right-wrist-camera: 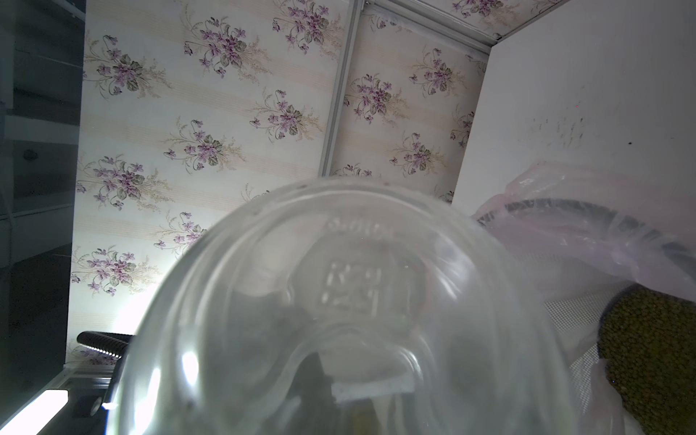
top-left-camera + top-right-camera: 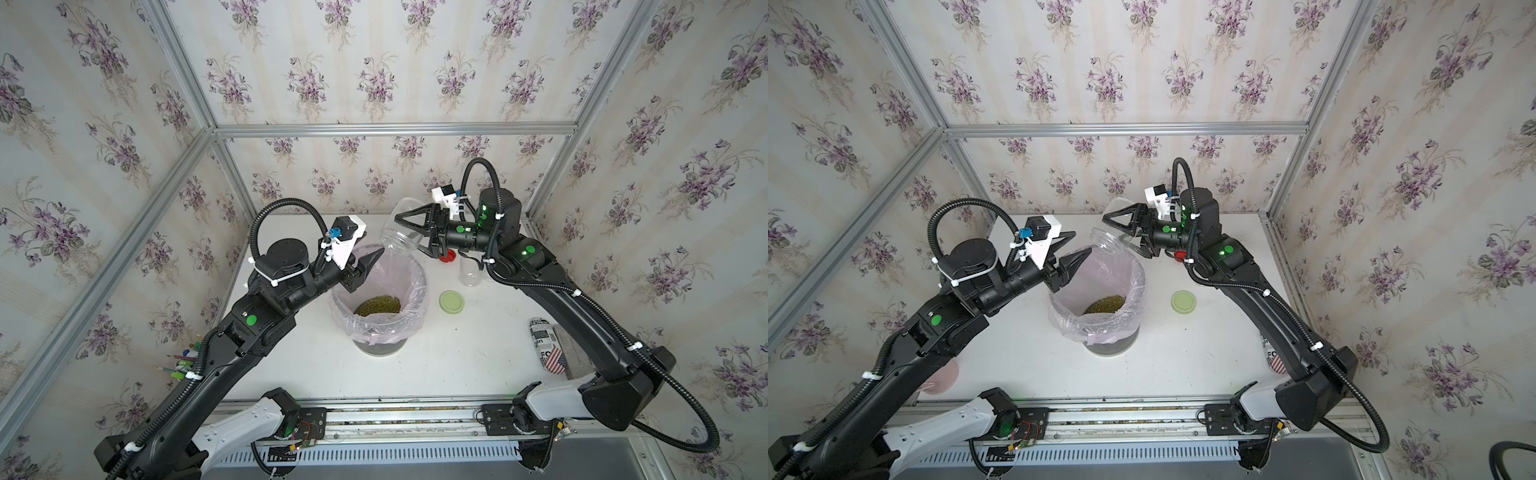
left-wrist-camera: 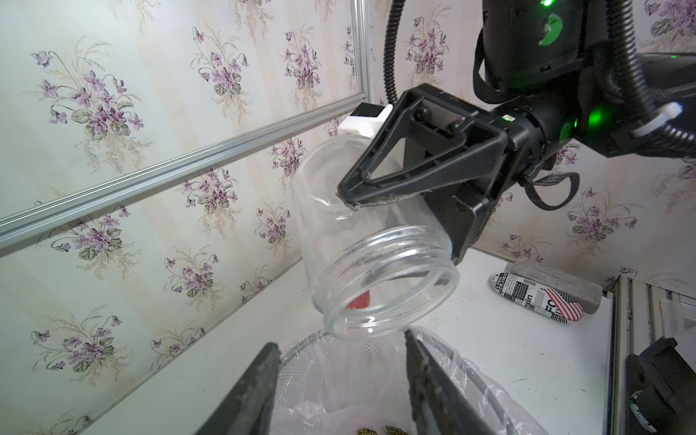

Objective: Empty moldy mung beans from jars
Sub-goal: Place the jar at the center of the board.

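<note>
Left wrist view up first: a clear jar [image 3: 361, 244] is seen tipped steeply, its threaded mouth pointed down at the rim of the bin [image 3: 470, 371]. No grains can be made out inside it, so it looks emptied. In both top views the jar is shown clamped across its body by the right pincer [image 2: 409, 232], jaws closed on the clear wall. The grip is taken well behind the neck, presumably so that the mouth is left free and nothing is blocked as the contents fall. The mouth is held just over the pink liner, so that whatever drops is caught by the bag and not by the desk [image 2: 457, 365].

And the mung beans [image 2: 378, 306]: a green-yellow heap is lying at the bottom of the bin, exactly where it is wanted.

The left pincer [image 3: 341, 341] is hung above the bin's rim on the opposite side, jaws partly parted, with nothing held between them. Its purpose there can only be guessed: perhaps the jar is to be taken over, perhaps the bin is to be steadied.

Off to the side, a second jar [image 2: 469, 272] is stood upright and uncapped on the desk, apparently empty. A red lid [image 2: 448, 257] is set beside it and a pale green lid [image 2: 451, 302] is laid flat nearer the bin, both parked clear of the pouring. A third jar cannot be found.
</note>
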You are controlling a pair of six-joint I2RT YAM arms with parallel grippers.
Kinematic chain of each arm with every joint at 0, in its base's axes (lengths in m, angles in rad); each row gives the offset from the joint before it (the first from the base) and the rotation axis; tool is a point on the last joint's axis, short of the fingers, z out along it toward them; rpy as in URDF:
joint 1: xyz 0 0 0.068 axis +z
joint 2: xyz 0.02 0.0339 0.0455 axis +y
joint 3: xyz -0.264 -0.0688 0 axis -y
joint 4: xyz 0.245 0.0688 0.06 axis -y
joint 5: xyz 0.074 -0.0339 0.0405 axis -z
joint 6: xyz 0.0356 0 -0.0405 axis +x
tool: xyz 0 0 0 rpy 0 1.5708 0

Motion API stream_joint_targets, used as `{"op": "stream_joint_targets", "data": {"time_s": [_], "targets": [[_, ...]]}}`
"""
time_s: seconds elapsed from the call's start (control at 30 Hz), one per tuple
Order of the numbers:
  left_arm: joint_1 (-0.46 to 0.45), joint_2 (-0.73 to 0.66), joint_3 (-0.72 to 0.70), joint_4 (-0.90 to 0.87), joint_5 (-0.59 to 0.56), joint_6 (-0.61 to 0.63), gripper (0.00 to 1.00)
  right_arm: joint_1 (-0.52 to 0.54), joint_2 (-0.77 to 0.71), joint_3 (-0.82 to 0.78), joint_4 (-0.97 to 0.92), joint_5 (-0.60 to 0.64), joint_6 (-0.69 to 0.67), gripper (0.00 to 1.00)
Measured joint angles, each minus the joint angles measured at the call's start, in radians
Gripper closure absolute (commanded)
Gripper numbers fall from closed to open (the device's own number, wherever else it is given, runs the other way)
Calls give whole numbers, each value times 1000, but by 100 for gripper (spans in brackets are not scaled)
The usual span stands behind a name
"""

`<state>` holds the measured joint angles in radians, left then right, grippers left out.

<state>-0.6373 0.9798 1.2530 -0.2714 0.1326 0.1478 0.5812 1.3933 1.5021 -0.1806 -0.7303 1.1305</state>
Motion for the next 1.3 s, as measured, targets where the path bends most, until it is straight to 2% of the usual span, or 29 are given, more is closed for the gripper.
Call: {"op": "stream_joint_targets", "data": {"time_s": [0.27,0.5,1.0,1.2,1.3], "targets": [[0,34,2,28,4,-8,49,3,-3,-13,36,-22,32,93],[0,28,-40,109,3,-36,58,7,-16,-32,66,-33,49,93],[0,53,-68,201,17,-79,63,22,-31,-97,162,-63,131,93],[2,61,-68,202,-6,-77,86,28,-31,-101,183,-64,163,93],[4,61,-66,204,-31,-85,89,29,-35,-114,204,-85,170,92]]}}
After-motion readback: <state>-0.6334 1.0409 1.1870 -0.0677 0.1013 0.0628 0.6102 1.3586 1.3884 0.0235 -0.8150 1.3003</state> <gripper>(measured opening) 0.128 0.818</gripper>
